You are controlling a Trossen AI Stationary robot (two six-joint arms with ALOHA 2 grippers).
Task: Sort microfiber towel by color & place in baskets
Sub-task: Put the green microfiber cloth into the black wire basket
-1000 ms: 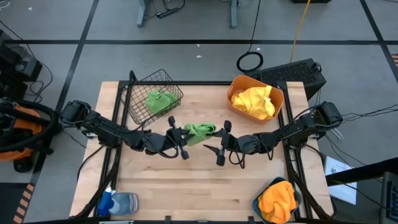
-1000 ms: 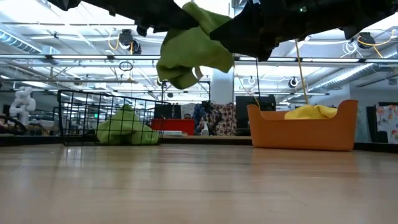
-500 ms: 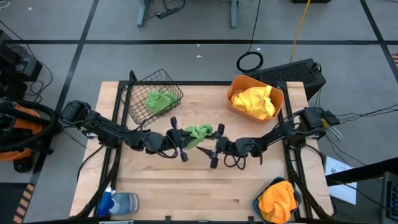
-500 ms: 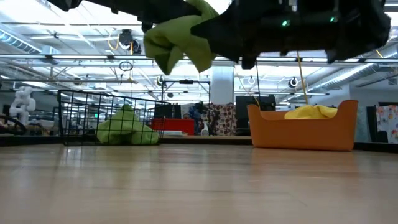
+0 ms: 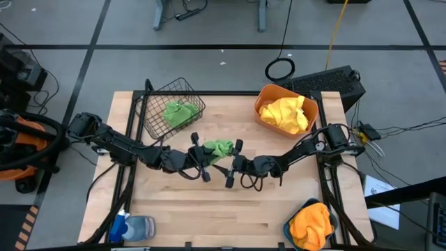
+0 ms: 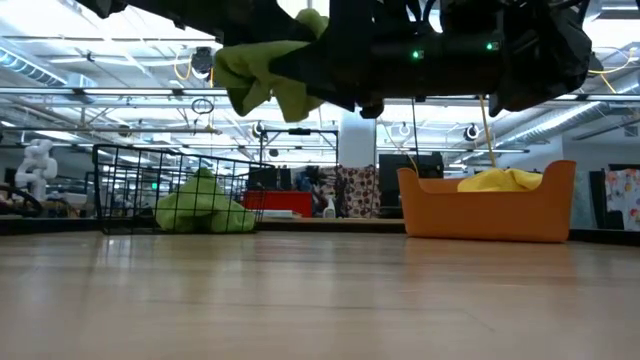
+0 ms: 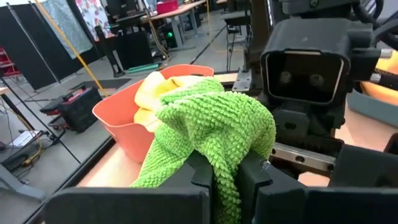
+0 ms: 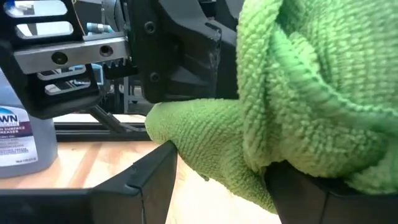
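While mid-air, green towel [image 5: 220,148] between baskets [image 5: 173,111].

Grey floor [image 5: 209,28] with dark lines; wooden table [image 5: 181,209]; ceiling lights [image 6: 90,75].

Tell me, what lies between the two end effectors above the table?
A green towel, shown in the high view. The left end effector is shut on it, and the open right end effector has its fingers around it.
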